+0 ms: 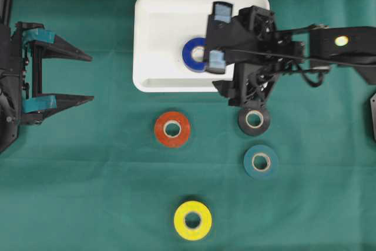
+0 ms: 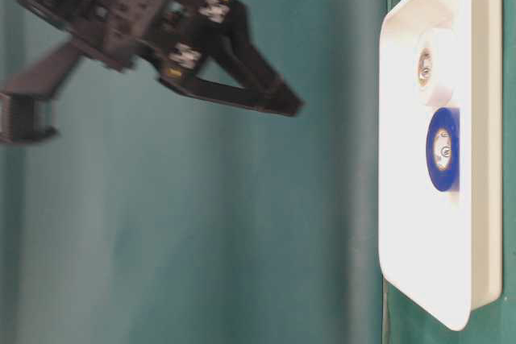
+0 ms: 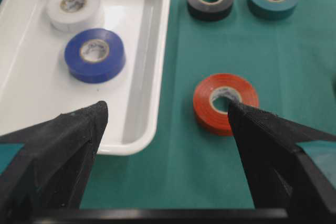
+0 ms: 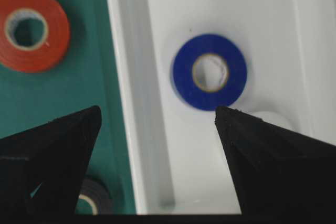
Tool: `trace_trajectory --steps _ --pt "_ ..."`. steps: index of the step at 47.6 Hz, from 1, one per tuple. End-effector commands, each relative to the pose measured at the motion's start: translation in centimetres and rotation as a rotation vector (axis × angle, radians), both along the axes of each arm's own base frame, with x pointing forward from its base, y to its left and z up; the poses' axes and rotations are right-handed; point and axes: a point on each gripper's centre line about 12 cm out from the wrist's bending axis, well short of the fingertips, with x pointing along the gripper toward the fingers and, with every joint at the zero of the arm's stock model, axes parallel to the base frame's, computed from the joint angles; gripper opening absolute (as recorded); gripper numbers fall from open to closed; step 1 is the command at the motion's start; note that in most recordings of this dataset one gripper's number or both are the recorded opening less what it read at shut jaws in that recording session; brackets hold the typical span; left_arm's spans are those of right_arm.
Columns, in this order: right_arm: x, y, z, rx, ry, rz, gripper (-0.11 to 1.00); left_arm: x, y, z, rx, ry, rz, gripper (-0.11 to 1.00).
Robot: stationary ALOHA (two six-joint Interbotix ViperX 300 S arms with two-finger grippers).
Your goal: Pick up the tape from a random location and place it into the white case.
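Right gripper wide open and empty above the blue tape in the white case

My arms are black; both grippers, left gripper and right gripper, carry teal-taped fingers and exposed cables.

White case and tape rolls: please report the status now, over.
Both grippers open and empty: left gripper at the side, right gripper above the white case. Blue tape and white tape lie inside. Four rolls remain on the cloth. Nothing blocking.
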Motion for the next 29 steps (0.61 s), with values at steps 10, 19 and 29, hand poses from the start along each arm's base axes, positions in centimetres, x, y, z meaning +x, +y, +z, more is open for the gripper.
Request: trace_trajectory --steps 10,19,29 --pt "-4.4 1.4 3.7 -0.004 -0.173 0.045 0.87 0.1 0.0 0.6 -0.002 -0.013 -0.001 0.94" --pt "-8.7 1.7 5.2 -0.009 -0.309 0.065 0.87 0.0 0.0 0.6 -0.002 -0.013 -0.001 0.94" --pt "-12.9 2.1 5.2 -0.015 -0.408 0.081 0.87 0.0 0.0 0.6 -0.001 -0.014 -0.001 0.94"
